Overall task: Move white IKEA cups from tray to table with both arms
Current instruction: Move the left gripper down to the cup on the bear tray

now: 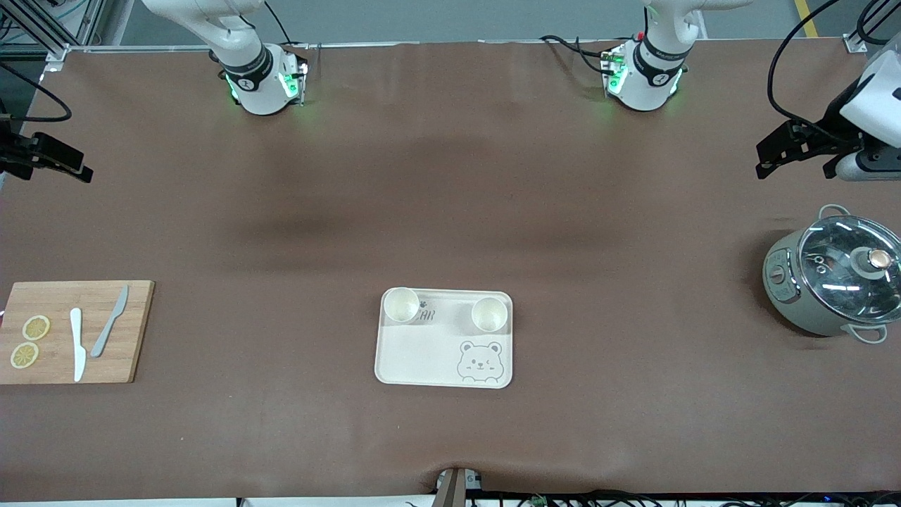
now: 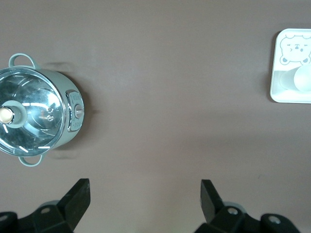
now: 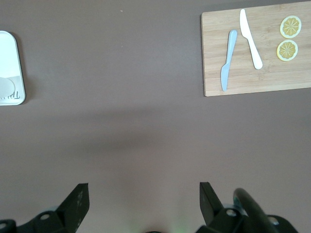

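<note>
My left gripper (image 2: 143,206) hangs with its fingers (image 2: 77,196) spread wide and holding nothing, over bare brown tabletop (image 1: 450,211) at the left arm's end. My right gripper (image 3: 143,206) is the same, fingers (image 3: 77,199) parted and empty, over bare tabletop at the right arm's end. In the front view both grippers sit at the outer edges, the left gripper (image 1: 788,151) above the pot and the right gripper (image 1: 49,162) above the cutting board's end, each arm drawn back, the right one still and the left one moving slowly.

Between them a broad open stretch of tabletop runs across the middle, from my bases down to the tray.

The two white cups stand upright on the bear-printed tray (image 1: 422,359), along its edge farther from the front camera. One cup (image 1: 400,305) sits in the corner toward the right arm's end, the other cup (image 1: 489,314) toward the left arm's end, well apart, with the printed bear nearer the camera than that second cup.

A glass-lidded pot (image 1: 830,282) stands at the left arm's end. A wooden cutting board (image 1: 74,331) lies at the right arm's end, carrying a white knife (image 1: 77,345), a grey knife (image 1: 109,322) and two lemon slices (image 1: 29,341).
</note>
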